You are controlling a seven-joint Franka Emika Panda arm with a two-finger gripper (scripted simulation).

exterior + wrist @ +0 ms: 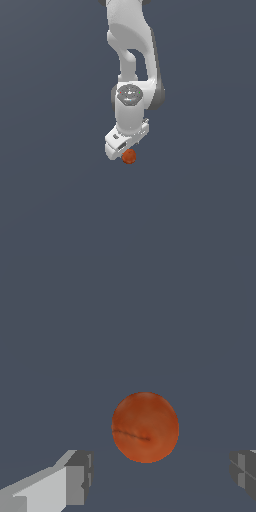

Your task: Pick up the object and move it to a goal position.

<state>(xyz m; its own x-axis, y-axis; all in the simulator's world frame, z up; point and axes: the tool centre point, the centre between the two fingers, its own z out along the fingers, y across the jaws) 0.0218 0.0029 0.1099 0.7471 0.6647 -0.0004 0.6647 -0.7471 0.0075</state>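
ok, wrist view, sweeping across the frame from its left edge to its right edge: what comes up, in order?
Light grey gripper finger with dark pad → small orange-red ball with a faint dark crease → the other dark finger pad at the frame's edge. Both pads stand clear of the ball; the gripper is open.

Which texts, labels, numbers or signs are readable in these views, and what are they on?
None readable.
Orange-red ball: no print, only a dark crease on its skin.
Gripper, fingers: plain grey and white, unmarked.
Arm's round wrist cap: tiny coloured specks, too small to read.
Grey floor: blank.
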